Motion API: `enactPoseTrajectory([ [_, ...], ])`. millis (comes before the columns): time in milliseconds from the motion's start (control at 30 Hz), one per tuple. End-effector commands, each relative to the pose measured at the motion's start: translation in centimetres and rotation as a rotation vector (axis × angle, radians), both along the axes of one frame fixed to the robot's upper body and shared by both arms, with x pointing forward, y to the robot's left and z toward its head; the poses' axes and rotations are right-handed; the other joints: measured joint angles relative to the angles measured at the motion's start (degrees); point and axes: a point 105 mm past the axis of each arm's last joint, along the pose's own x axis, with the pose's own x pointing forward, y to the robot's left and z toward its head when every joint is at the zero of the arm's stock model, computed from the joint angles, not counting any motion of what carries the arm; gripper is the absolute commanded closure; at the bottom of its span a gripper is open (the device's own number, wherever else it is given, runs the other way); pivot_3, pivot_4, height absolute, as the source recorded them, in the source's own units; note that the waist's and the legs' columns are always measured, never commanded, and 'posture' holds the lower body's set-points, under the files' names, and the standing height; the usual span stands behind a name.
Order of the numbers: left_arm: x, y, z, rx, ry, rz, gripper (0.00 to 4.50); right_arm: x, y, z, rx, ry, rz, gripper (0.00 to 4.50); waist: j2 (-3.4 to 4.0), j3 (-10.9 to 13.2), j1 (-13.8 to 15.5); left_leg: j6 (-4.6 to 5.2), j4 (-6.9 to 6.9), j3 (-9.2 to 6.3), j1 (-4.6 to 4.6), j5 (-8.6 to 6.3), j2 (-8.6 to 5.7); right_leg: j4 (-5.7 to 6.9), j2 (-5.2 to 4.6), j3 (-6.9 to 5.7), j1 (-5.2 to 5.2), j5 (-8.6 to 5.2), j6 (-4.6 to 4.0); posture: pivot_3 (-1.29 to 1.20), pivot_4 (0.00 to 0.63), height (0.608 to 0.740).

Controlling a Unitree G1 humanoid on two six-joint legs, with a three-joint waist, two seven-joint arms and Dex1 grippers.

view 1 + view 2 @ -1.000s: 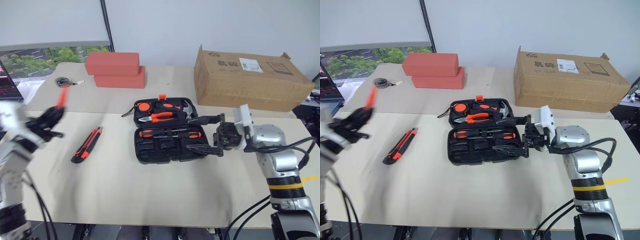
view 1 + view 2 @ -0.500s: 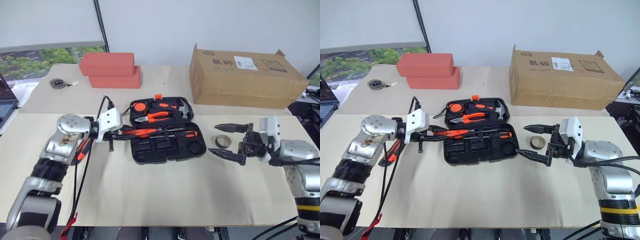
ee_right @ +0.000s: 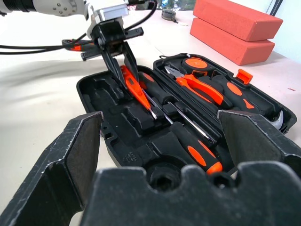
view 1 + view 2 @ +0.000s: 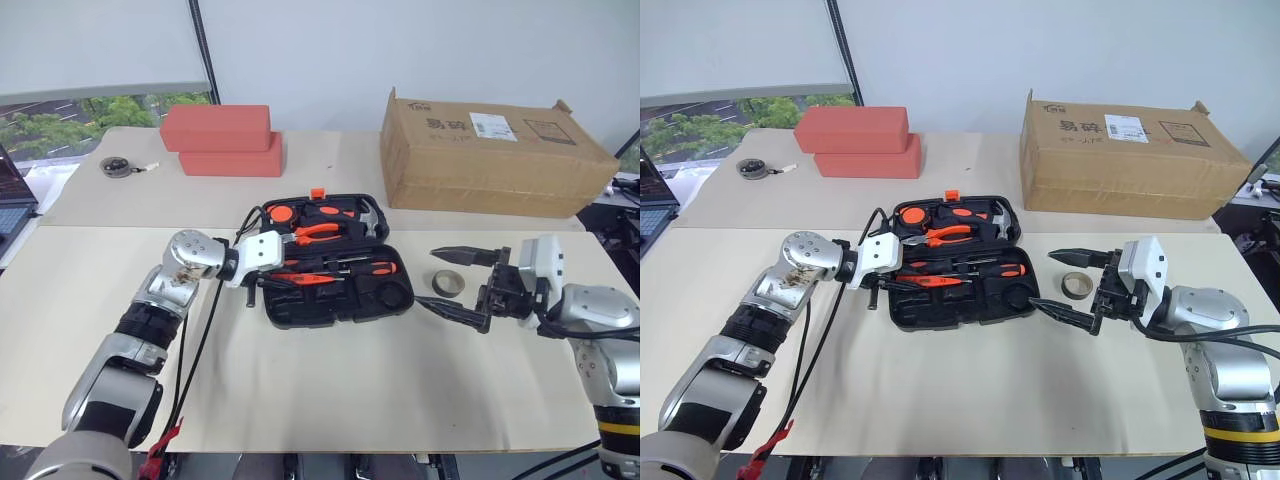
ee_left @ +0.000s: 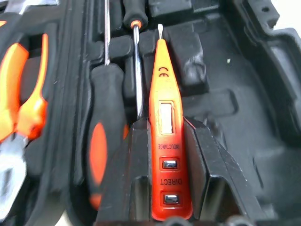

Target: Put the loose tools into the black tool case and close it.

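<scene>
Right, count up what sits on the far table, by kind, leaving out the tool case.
Red blocks: 2
Cardboard box: 1
Dark disc with a cord: 1
Total: 4

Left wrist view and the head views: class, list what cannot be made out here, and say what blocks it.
- Left wrist view: the orange tester's sides, covered by the left gripper's fingers.
- Head views: the utility knife, hidden behind the left arm.
- Head views: the cardboard box's label print, too small.
- Right wrist view: the black tool case's near rim, behind the open right gripper.
</scene>
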Motion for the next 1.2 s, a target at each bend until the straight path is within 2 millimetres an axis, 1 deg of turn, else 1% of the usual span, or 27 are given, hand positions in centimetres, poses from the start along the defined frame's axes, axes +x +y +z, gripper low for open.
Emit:
enactPoseTrajectory([
  [33, -0.3, -0.5, 0.3, 0.006, -0.030, 0.003, 4.01, 0.2, 0.4, 1.1, 0.001, -0.041, 0.016, 0.00, 0.00, 0.0, 0.0, 0.00, 0.00, 0.00, 0.01, 0.00, 0.00, 0.02, 0.00, 0.02, 0.00, 0.00, 0.00, 0.00, 0.150, 0.712],
  [300, -0.8, -0.4, -0.4, 0.028, -0.011, 0.024, 4.01, 0.6, 0.5, 1.3, -0.007, -0.042, 0.033, 0.00, 0.00, 0.0, 0.0, 0.00, 0.02, 0.00, 0.08, 0.01, 0.01, 0.07, 0.00, 0.08, 0.03, 0.00, 0.00, 0.00, 0.150, 0.712],
  [533, -0.5, -0.4, -0.9, 0.024, 0.006, 0.061, 4.01, 0.7, 0.8, 1.3, -0.011, -0.041, 0.043, 0.00, 0.00, 0.0, 0.0, 0.00, 0.03, 0.03, 0.11, 0.01, 0.01, 0.08, 0.01, 0.10, 0.06, 0.00, 0.00, 0.00, 0.150, 0.712],
  [600, -0.3, -0.4, -0.9, 0.021, 0.006, 0.067, 2.99, 0.7, 0.8, 1.3, -0.010, -0.040, 0.044, 0.00, 0.01, 0.0, 0.0, 0.00, 0.05, 0.03, 0.15, 0.01, 0.00, 0.10, 0.00, 0.10, 0.09, 0.00, 0.00, 0.00, 0.150, 0.712],
  [633, -0.1, -0.4, -0.7, 0.014, -0.004, 0.076, 2.85, 0.7, 0.8, 1.3, -0.010, -0.040, 0.044, 0.00, 0.00, 0.0, 0.0, 0.00, 0.05, 0.03, 0.15, 0.01, 0.00, 0.11, 0.00, 0.10, 0.10, 0.00, 0.00, 0.00, 0.150, 0.712],
  [700, 0.2, -0.3, -0.3, -0.002, -0.022, 0.090, 2.09, 0.7, 0.8, 1.3, -0.010, -0.038, 0.043, 0.00, 0.01, 0.0, 0.0, 0.01, 0.06, 0.03, 0.17, 0.01, 0.01, 0.12, 0.00, 0.13, 0.10, 0.00, 0.01, 0.00, 0.150, 0.712],
  [800, 0.1, -0.3, 2.3, -0.102, -0.041, 0.089, 1.09, 0.7, 0.8, 1.3, -0.010, -0.037, 0.041, 0.00, 0.01, 0.0, 0.0, 0.01, 0.05, 0.03, 0.16, 0.01, 0.01, 0.11, 0.01, 0.13, 0.10, 0.00, 0.01, 0.00, 0.150, 0.712],
  [900, -0.6, -0.2, 4.7, -0.185, -0.044, 0.061, 1.09, 0.6, 0.8, 1.2, -0.010, -0.035, 0.041, 0.00, 0.00, 0.0, 0.0, -0.12, 0.05, 0.04, 0.10, 0.09, 0.01, 0.11, 0.02, 0.13, 0.04, 0.01, 0.00, 0.00, 0.150, 0.712],
  [933, -1.1, -0.2, 5.7, -0.216, -0.041, 0.042, 1.09, 0.6, 0.8, 1.2, -0.010, -0.034, 0.041, 0.00, 0.00, 0.0, 0.0, -0.18, 0.05, 0.05, 0.10, 0.13, 0.01, 0.11, 0.02, 0.13, 0.04, 0.01, 0.00, 0.00, 0.150, 0.712],
  [1000, -2.2, -0.1, 6.9, -0.255, -0.017, 0.004, 1.09, 0.6, 0.9, 1.2, -0.010, -0.033, 0.041, 0.00, 0.00, 0.0, 0.0, -0.24, 0.05, 0.06, 0.09, 0.16, 0.01, 0.10, 0.02, 0.14, 0.05, 0.01, 0.00, 0.00, 0.150, 0.712],
  [1067, -2.8, -0.1, 7.5, -0.278, 0.001, -0.017, 1.09, 0.7, 0.9, 1.1, -0.010, -0.032, 0.042, 0.00, 0.00, 0.0, 0.0, -0.27, 0.06, 0.09, 0.13, 0.18, 0.01, 0.12, 0.02, 0.19, 0.05, 0.00, 0.01, 0.00, 0.150, 0.712],
  [1133, -1.9, -0.5, 7.5, -0.323, -0.011, 0.053, 1.09, 0.8, 1.0, 1.2, -0.008, -0.033, 0.045, 0.00, 0.01, 0.0, 0.0, -0.26, 0.06, 0.11, 0.20, 0.17, 0.00, 0.14, 0.02, 0.22, 0.09, 0.00, 0.01, 0.00, 0.150, 0.712],
  [1167, -1.3, -0.7, 7.1, -0.324, -0.023, 0.085, 1.60, 0.8, 1.1, 1.2, -0.007, -0.033, 0.047, 0.00, 0.01, 0.0, 0.1, -0.24, 0.06, 0.12, 0.22, 0.16, 0.00, 0.15, 0.02, 0.24, 0.12, 0.00, 0.02, 0.00, 0.150, 0.712],
  [1200, -1.1, -1.0, 6.5, -0.314, -0.033, 0.099, 1.76, 0.9, 1.2, 1.2, -0.007, -0.034, 0.048, 0.00, 0.01, 0.0, 0.2, -0.15, 0.07, 0.10, 0.25, 0.13, -0.01, 0.16, 0.02, 0.25, 0.17, 0.00, 0.03, 0.00, 0.150, 0.712],
])
